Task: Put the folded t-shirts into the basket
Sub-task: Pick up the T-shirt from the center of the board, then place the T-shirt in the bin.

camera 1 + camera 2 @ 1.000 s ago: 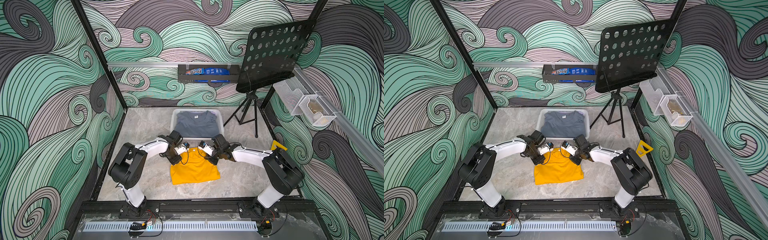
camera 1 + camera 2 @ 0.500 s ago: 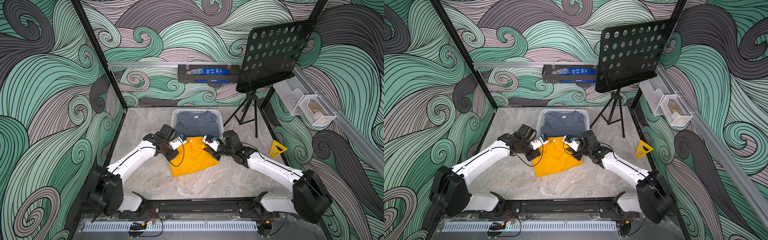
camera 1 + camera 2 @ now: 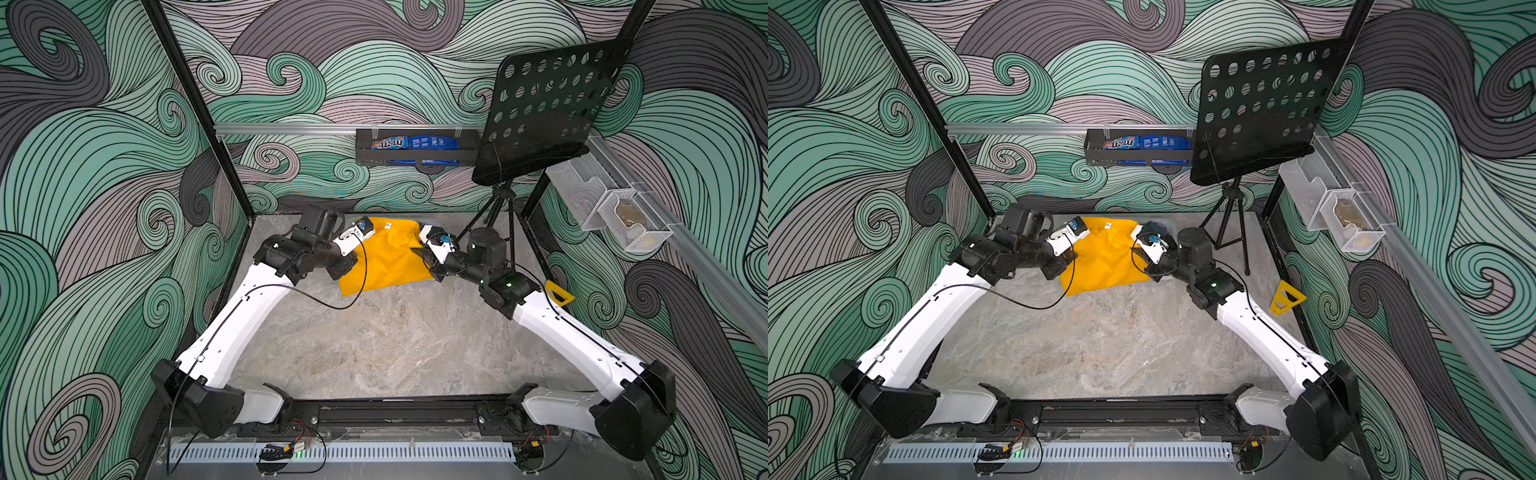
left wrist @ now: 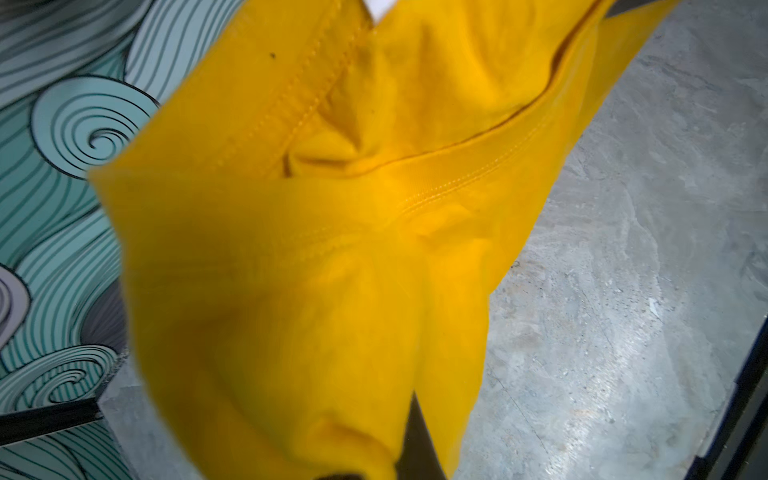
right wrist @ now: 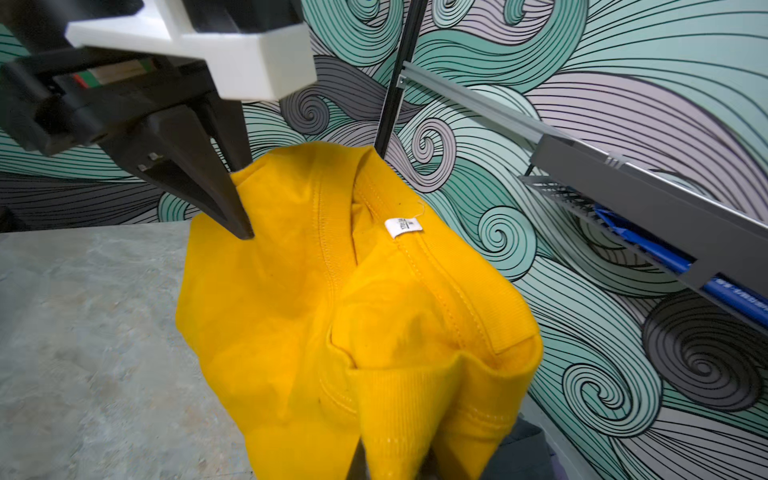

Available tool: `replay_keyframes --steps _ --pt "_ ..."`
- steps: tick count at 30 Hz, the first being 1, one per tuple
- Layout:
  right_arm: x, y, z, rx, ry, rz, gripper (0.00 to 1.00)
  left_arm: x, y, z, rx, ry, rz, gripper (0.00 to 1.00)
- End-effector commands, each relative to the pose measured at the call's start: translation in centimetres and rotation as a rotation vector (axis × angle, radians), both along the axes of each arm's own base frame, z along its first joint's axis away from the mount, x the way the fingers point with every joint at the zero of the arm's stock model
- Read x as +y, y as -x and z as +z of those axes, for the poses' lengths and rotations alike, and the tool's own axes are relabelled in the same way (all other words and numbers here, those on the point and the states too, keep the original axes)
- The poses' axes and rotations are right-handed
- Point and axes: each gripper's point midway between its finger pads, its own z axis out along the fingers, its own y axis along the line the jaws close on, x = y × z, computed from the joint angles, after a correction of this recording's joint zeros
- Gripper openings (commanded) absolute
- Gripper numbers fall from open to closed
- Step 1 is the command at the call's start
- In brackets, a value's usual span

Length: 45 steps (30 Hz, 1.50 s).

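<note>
Mustard tee (image 3: 386, 257) was up off the table (image 3: 374, 353), hung between both arms at the middle of the far edge. Left gripper (image 5: 240, 201) was clamped on one collar-side corner, with the pinch clear in the right wrist view. Right gripper (image 3: 418, 248) was closed on the opposite corner. Collar and neck label (image 5: 403, 227) faced up, the body draped down toward the near side, and the fold was slack and bunched.

Basket (image 3: 1169, 226) was almost all hidden under the tee; only a bit of pale rim showed at its far right corner in a top view. So the tee was over the basket, not in it. The hem hung past the near wall, and I couldn't tell if it touched the table.

Progress, my read: this tee was mid-transfer, carry about done, lowering and release left.

Dark grey cloth (image 5: 519, 449) peeked out under the yellow in the right wrist view. It was possibly a tee already in the basket, but I couldn't confirm.

No light blue tee was visible in any view. No other tee lay on the bare table, so this may have been among the last, but that was a guess.

Left to do: lower it flat inside the walls, let go on both sides, and check the hem wasn't draped over the rim.
</note>
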Motion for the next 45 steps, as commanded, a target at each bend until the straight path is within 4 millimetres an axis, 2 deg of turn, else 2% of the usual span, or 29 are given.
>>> replay_keyframes --steps 1,4,7,11,15,21,30,35,45 --pt "-1.3 -3.4 2.3 -0.041 -0.042 -0.122 0.00 -0.1 -3.3 1.0 -0.043 -0.030 0.025 0.00" --pt "-2.0 -5.5 2.4 -0.035 -0.055 -0.179 0.00 -1.0 -5.7 0.5 -0.041 -0.031 0.028 0.00" --pt "-2.1 -7.3 1.2 -0.015 -0.038 -0.218 0.00 -1.8 -7.8 -0.1 -0.041 -0.035 0.028 0.00" --pt "-2.3 -9.1 -0.7 0.029 -0.025 -0.258 0.00 -2.4 -10.4 -1.8 -0.019 -0.046 0.043 0.00" --pt "-2.2 -10.0 -3.0 0.082 0.009 -0.269 0.00 -2.9 -11.9 -4.0 0.042 -0.057 0.040 0.00" --pt "-2.2 -10.2 -6.2 0.155 0.061 -0.270 0.00 -3.4 -12.6 -7.5 0.125 -0.081 0.023 0.00" --pt "-3.2 -9.8 -9.4 0.237 0.117 -0.262 0.00 -3.2 -11.3 -8.9 0.199 -0.114 -0.010 0.00" --pt "-3.3 -10.3 -11.2 0.260 0.127 -0.271 0.00 -2.7 -12.7 -10.4 0.209 -0.152 0.004 0.00" --pt "-4.0 -12.8 -13.8 0.298 0.160 -0.324 0.00 -1.8 -16.1 -12.7 0.206 -0.211 0.043 0.00"
